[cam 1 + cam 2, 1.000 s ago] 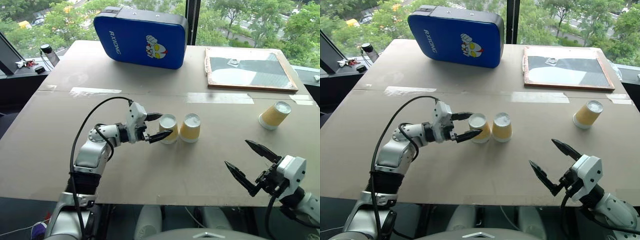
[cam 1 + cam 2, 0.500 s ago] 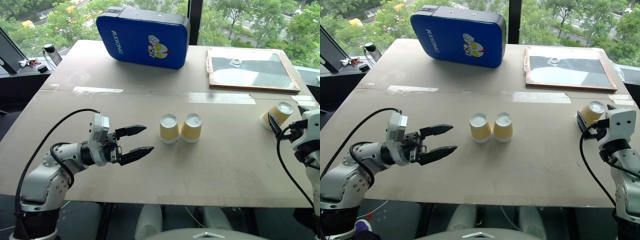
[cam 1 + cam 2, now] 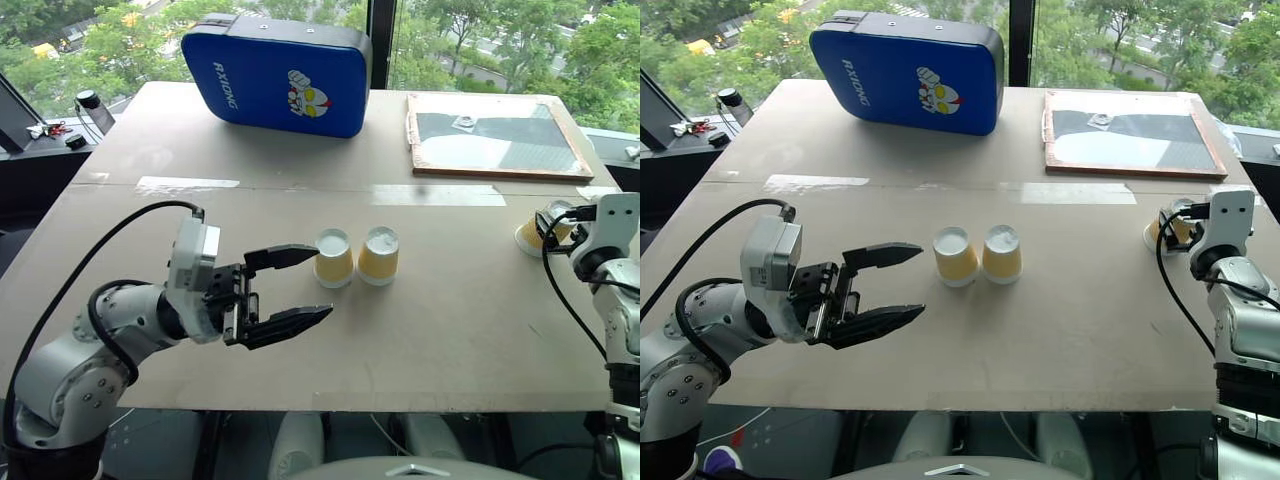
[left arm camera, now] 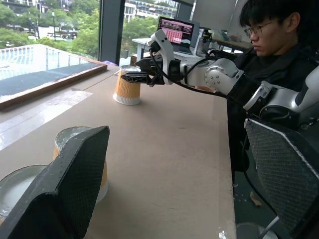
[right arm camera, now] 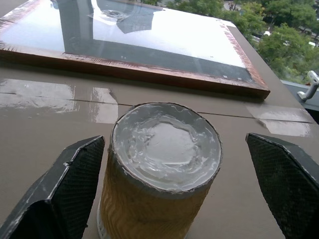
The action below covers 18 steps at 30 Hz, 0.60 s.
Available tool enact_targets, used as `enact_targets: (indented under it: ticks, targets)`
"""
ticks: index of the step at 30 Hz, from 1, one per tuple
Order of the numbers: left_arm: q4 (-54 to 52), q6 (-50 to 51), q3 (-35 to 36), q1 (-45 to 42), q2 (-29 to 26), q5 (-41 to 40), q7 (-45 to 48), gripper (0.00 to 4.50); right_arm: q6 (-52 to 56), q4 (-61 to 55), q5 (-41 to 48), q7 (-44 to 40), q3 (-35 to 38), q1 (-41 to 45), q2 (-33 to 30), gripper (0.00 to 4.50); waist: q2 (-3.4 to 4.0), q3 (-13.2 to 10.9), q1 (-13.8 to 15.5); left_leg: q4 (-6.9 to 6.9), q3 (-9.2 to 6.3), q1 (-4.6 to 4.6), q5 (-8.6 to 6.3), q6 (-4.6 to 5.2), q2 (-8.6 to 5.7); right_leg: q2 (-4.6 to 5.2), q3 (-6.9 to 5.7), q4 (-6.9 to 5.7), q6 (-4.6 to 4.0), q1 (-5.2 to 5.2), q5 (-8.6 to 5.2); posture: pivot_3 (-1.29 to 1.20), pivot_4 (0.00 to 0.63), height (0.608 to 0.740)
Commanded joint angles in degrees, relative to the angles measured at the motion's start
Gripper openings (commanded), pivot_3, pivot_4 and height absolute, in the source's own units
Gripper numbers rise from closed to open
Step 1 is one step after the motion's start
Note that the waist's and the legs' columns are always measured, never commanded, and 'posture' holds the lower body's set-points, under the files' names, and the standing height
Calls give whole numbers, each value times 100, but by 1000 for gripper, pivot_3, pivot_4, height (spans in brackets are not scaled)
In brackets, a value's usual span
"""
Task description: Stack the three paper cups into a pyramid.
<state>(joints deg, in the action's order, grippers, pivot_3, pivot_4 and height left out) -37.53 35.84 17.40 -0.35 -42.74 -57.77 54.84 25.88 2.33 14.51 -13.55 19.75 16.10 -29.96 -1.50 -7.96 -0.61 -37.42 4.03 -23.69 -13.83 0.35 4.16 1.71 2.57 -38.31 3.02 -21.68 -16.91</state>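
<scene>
The right gripper [image 5: 164,194] is standing with its fingers [image 5: 60,199] spread on either side of the third paper cup [image 5: 162,174], upside down by the table's [image 3: 450,330] right edge, not yet pinching it, presumably so it can become the pyramid's top; the left gripper [image 3: 290,290] is hanging open and empty just beside the two touching base cups [image 3: 355,257], leaving them clear.

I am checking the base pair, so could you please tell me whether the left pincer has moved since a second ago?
Yes. The left pincer, then open around the left paper cup of the pair, has drawn back toward the table's near edge, open and clear of both cups.
</scene>
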Motion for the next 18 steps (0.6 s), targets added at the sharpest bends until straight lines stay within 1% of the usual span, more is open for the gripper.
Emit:
enact_targets:
  ticks: [1, 3, 4, 6, 8, 11, 13, 15, 16, 18]
  targets:
    - [-181, -108, 4, -21, 35, -132, -98, 4500, -53, 41, 77, -94, 93, 147, -46, 3265, 0, 0, -7, 0, 0, 0, 0, 0, 0, 0, 0, 0, 0, 0, 0, 0, 150, 740]
    - [-156, -91, 7, -29, 76, -169, -176, 4500, -150, 61, 39, -179, 42, 147, -77, 2296, 0, 0, -11, 1, -1, 0, 0, 0, 0, -1, 0, 0, 0, 0, 0, 0, 150, 740]
    - [-120, -79, 29, -24, 105, -201, -232, 4500, -171, -15, 67, -226, 45, 133, -68, 1990, 1, 0, -10, 1, -1, 0, 0, 0, 0, -1, -1, 0, 0, 0, 0, 0, 150, 740]
    - [-58, -122, 62, 25, 137, -149, -266, 4500, -154, -183, 181, -314, 93, 115, -44, 1990, 1, -1, -12, 1, 0, 0, 0, 0, 0, -1, 1, 0, 0, 0, 0, 0, 150, 740]
    - [112, -512, 146, 154, 360, 292, -382, 4500, -310, -596, 291, -678, 19, 63, -166, 1990, 10, -6, -12, 1, 1, 0, 0, 0, 0, -1, 1, 0, 0, 0, 0, 0, 150, 740]
    - [536, -924, 454, 530, 681, 302, -82, 4500, 385, -1694, 1346, -1440, -112, 213, -223, 1990, 31, -16, -50, 5, 7, 2, 0, 0, 1, -1, 7, 2, 0, -3, 0, 0, 150, 740]
    - [709, -1012, 621, 789, 548, 332, 320, 4500, 892, -2201, 1939, -1763, -319, 454, -289, 1990, 31, -17, -67, 11, 4, 3, 0, 0, 8, -11, 10, 2, 0, -7, 0, 0, 150, 740]
    - [955, -1025, 930, 1039, 411, 186, 717, 4500, 1346, -2580, 2363, -2065, -691, 799, -398, 1990, 31, -18, -85, 13, 4, 3, 0, 0, 10, -12, 8, 2, 0, -8, 0, 0, 150, 740]
    - [1100, -1071, 1087, 1148, 370, 162, 883, 4500, 1510, -2699, 2473, -2217, -913, 988, -454, 1990, 31, -18, -85, 14, 4, 3, 0, 0, 10, -11, 7, 2, -1, -9, 0, 0, 150, 740]
    - [1456, -1279, 1512, 1435, 336, 187, 1329, 4500, 1755, -2757, 2562, -2335, -1425, 1495, -365, 1990, 28, -17, -75, 14, 2, 2, -1, 1, 10, -6, 0, 4, -2, -9, -1, 0, 150, 740]
